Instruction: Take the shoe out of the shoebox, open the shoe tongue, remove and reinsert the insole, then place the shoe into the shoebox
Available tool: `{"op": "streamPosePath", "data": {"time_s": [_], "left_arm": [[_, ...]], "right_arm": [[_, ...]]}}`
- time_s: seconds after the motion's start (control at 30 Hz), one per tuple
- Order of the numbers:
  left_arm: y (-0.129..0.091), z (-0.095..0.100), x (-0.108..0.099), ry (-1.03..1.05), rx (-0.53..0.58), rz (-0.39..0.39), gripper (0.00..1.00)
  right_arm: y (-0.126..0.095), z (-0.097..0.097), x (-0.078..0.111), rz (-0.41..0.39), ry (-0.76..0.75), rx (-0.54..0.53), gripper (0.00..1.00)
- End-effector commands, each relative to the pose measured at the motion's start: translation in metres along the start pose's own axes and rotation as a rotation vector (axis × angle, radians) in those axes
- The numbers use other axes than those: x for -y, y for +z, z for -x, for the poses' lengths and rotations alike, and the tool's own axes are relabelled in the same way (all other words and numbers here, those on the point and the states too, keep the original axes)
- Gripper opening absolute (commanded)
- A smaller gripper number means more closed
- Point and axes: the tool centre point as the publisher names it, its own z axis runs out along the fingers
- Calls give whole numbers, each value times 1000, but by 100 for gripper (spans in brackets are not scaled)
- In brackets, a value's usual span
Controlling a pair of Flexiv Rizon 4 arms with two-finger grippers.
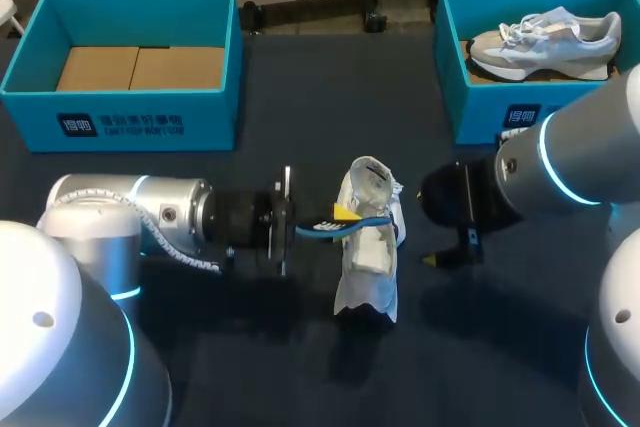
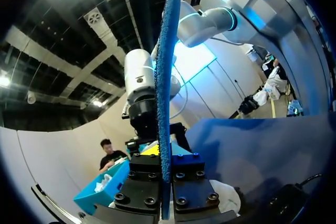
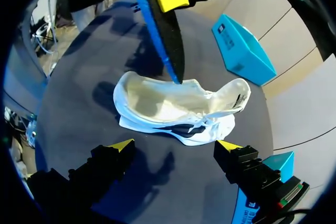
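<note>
From above, the white shoe (image 1: 368, 247) lies on the dark table (image 1: 300, 367) between my arms. It is outside the shoebox (image 1: 480, 107), which holds a second shoe (image 1: 545, 42). My left gripper (image 1: 340, 215) holds the blue insole (image 1: 345, 228) over the white shoe. My right gripper (image 1: 450, 247) sits just beside it, one yellow tip visible.

My left wrist shows the insole (image 2: 167, 77) edge-on, clamped between both fingers (image 2: 143, 184).

My right wrist shows both tips spread wide, gripping nothing, and the insole's end touching the shoe's opening.

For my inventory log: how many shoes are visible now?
2. One white shoe rests on the table, in the middle; the second shoe sits inside the right blue box. The left blue box shows only cardboard.
</note>
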Motion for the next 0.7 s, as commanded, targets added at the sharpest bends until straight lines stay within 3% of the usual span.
{"op": "streamPosePath", "data": {"time_s": [0.03, 0.7], "left_arm": [[1, -6, -4, -10, -2, 1, 0], [15, -22, -18, 6, -28, 49, 0]], "right_arm": [[0, 0, 3, -7, 6, 3, 100], [1, -3, 16, 2, 11, -15, 100]]}}
